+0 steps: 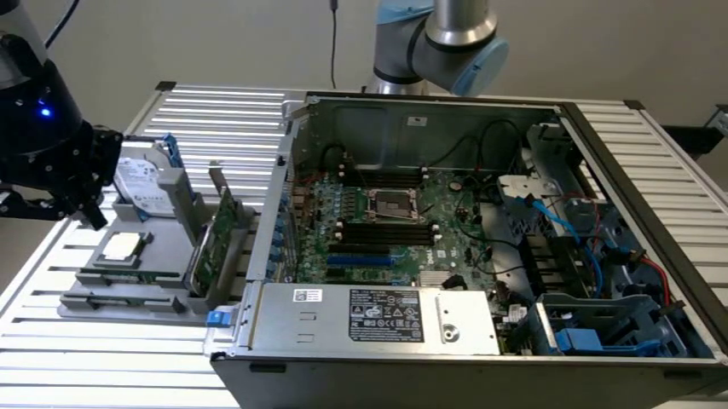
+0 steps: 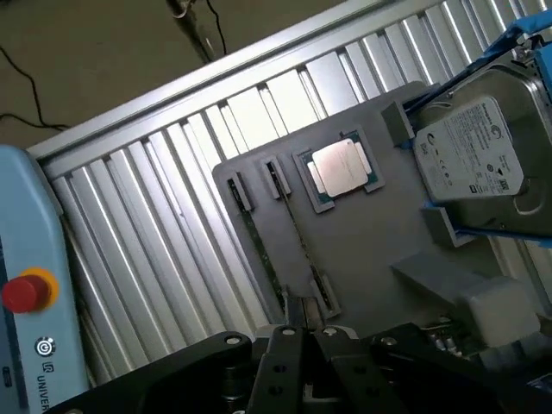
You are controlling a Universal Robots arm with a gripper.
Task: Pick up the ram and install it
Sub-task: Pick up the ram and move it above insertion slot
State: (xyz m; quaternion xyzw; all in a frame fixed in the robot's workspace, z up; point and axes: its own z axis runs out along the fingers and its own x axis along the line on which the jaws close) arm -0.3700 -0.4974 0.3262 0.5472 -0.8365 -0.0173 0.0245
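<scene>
**Pincer.** The gripper point(image 2: 302, 335) has its fingers together and nothing between them. In the exterior view the gripper point(image 1: 87, 206) hangs over the outer end of the grey holder point(image 1: 170, 256), at that view's left and well apart from the open case point(image 1: 455, 104).

**Task item.** The ram point(image 2: 297, 235) stands on edge in a narrow slot of the holder point(image 2: 371, 250) and is not picked up. One end of it reaches close to the fingertips in the wrist view. A second slot point(image 2: 259, 250) runs just beside it and appears to hold another thin stick; I cannot confirm this. In the exterior view the ram point(image 1: 131, 276) shows as a thin green strip along the holder's near edge.

**Surroundings.** Also on the holder are a processor point(image 2: 341, 168), a hard drive point(image 2: 474, 155) in blue rails, and an upright card point(image 1: 213, 228) on the side nearest the case. Inside the case, the dark memory slots point(image 1: 393, 228) beside the socket look vacant.

**Step in hand (judgement).** This is the approach to the pick. Nothing is grasped and installation has not begun.

**Requirement for the pick (judgement).**
- The fingers must part first.
- They must then line up to straddle the stick's thin faces, centred along its length.
- The neighbouring slot leaves little side room, so a skewed descent risks striking the stick's edge or the holder wall.
</scene>
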